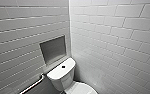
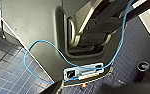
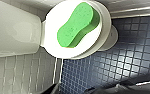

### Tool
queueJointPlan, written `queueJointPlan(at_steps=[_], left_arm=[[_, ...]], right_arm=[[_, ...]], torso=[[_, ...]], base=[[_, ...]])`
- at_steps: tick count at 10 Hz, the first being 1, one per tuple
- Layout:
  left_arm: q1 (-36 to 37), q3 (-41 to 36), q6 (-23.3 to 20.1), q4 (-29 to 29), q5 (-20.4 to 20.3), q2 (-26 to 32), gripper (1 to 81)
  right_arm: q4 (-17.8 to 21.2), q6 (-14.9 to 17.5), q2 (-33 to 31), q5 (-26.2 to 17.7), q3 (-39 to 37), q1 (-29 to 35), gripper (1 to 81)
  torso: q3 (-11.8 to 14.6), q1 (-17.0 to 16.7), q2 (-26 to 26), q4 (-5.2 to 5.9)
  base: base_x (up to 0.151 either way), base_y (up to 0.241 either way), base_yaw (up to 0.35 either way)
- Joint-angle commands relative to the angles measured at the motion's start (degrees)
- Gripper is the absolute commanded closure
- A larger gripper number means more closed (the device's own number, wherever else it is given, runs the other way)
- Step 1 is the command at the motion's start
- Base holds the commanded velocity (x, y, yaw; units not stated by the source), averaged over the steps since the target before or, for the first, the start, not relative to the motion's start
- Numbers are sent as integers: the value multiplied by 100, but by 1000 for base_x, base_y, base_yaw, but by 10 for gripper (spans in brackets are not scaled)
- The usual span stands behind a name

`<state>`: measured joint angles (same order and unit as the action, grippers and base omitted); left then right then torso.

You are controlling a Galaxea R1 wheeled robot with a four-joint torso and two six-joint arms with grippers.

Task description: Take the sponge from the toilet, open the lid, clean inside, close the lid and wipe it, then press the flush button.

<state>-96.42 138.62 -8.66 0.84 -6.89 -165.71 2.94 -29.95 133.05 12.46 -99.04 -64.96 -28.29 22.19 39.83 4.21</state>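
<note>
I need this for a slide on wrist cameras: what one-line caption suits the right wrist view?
Bright green sponge lying on the closed white toilet lid, with dark blue mosaic floor tiles beyond.

1 toilet [image 1: 62,76], 1 lid [image 3: 51,27], 1 sponge [image 3: 75,25], 1 flush button [image 1: 63,66], 1 wall niche [image 1: 53,50]

Toilet [image 1: 62,76], lower centre of the head view: white ceramic, glossy.
Flush button [image 1: 63,66]: dark; finish not discernible.
Lid [image 3: 51,27]: white, smooth, plastic-looking, bright sheen.
Sponge [image 3: 76,25]: bright green foam, matt, finely pitted surface.
Wall tiles [image 1: 121,30]: white, glazed, darker grout lines.
Recess [image 1: 53,50], left of centre in the head view: grey, matt.
Rail [image 1: 32,86], lower left in the head view: polished metal.
Floor tiles [image 3: 131,50]: dark blue mosaic, slight sheen.
Cable [image 2: 25,53]: blue, smooth sheath.
</note>
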Motion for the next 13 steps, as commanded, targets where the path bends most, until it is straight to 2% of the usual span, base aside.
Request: queueJointPlan(at_steps=[1, 2, 4, 7, 10, 11, 12, 13], left_arm=[[-391, -71, 22, 38, 416, -199, 10], [-514, -80, -5, 48, 416, -306, 10], [-656, -19, -31, 65, 416, -525, 10], [-655, 33, -31, 13, 408, -508, 10], [-646, 104, -31, -5, 408, -552, 10], [-638, 104, -31, -13, 408, -552, 10], [-638, 104, -31, -14, 408, -560, 10], [-638, 104, -31, -23, 408, -560, 10]], right_arm=[[-56, -257, 179, -252, -394, 646, 10], [-48, -257, 312, -358, -544, 690, 10], [-30, -274, 514, -349, -748, 734, 10], [-48, -643, 691, -349, -870, 918, 10], [-48, -942, 629, -297, -915, 1147, 10], [-56, -1047, 612, -279, -915, 1217, 10], [-65, -1171, 620, -270, -915, 1287, 10], [-65, -1250, 656, -270, -915, 1367, 10]], torso=[[-134, 358, 555, 0], [-157, 472, 739, 0], [-646, 739, 1165, 0], [-1072, 1060, 1681, 0], [-1677, 1469, 2326, 0], [-1342, 1607, 2540, 0], [-1521, 1723, 2724, 0], [-1578, 1810, 2850, 0]], base=[[0, 0, 0], [0, 0, 0], [0, 0, 0], [0, 0, 0], [0, 0, 0], [0, 0, 0], [0, 0, 0], [0, 0, 0]])
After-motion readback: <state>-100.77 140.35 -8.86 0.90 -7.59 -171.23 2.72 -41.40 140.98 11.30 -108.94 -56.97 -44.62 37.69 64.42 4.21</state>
